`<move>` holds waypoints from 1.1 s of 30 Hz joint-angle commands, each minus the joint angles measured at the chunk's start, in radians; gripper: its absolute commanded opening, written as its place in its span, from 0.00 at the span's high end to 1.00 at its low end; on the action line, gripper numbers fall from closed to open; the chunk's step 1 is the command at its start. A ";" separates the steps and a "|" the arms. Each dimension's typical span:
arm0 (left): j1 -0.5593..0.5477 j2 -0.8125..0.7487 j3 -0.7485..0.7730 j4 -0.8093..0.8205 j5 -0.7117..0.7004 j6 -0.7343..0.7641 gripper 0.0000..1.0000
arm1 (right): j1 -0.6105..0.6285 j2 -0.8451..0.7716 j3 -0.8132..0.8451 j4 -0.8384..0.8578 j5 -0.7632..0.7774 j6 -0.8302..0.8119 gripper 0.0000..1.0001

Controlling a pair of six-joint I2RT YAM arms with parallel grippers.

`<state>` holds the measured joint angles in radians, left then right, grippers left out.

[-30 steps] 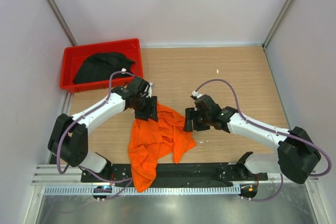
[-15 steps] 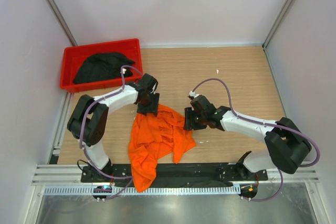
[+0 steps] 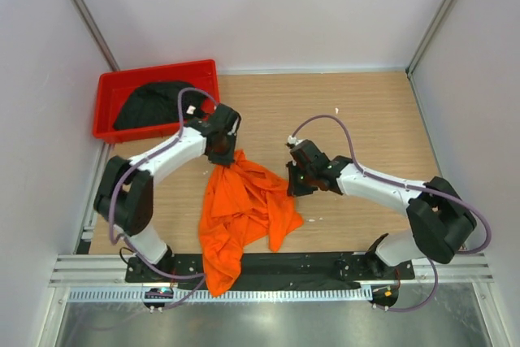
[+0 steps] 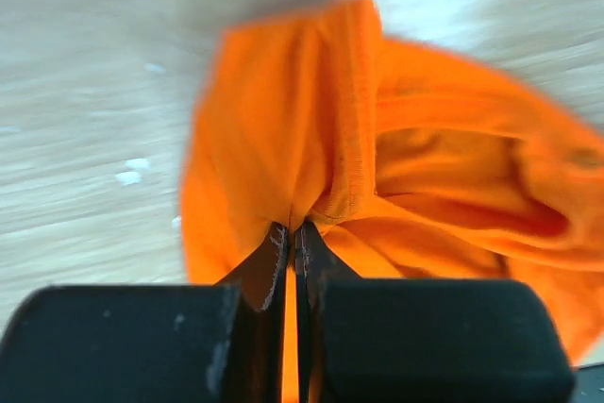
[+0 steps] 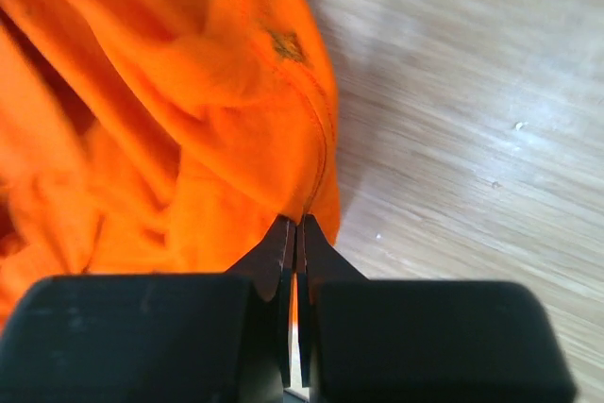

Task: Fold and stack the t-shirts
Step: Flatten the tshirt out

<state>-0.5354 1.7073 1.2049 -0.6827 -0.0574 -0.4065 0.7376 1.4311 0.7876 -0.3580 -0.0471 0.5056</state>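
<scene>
Overhead view: we see bright, even, diffuse light from above, with only faint soft shadows under the arms on the table (image 3: 366,111). The black t-shirt (image 3: 158,105) shows as a dark mass with little fold detail. Left wrist view: we note heavy blur. The orange t-shirt (image 4: 406,148) and the wood grain are smeared, and a pale washed-out patch sits at the upper right. The left gripper (image 4: 291,231) is near-black at the lower edge. Right wrist view: we find it sharper, with crisp grain at the right, softer saturated cloth at the upper left, and the right gripper (image 5: 295,226) dark.
</scene>
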 commanded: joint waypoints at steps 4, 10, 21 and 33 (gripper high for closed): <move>0.087 -0.423 0.241 -0.064 -0.166 0.153 1.00 | 0.080 -0.147 0.266 -0.208 -0.148 -0.235 0.98; 0.101 -0.741 0.312 0.124 -0.263 0.320 1.00 | 0.262 -0.257 0.494 -0.234 -0.181 -0.265 0.98; 0.101 -0.746 0.617 0.227 -0.248 0.541 1.00 | 0.348 -0.304 0.780 -0.363 -0.127 -0.242 0.99; 0.083 -0.186 0.665 0.432 0.209 0.359 1.00 | 0.268 -0.474 0.570 -0.769 0.730 0.240 0.99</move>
<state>-0.4366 1.3567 1.8851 -0.3653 -0.0570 0.0307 1.0691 0.9813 1.4384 -0.9424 0.4557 0.5617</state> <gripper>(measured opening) 0.010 0.039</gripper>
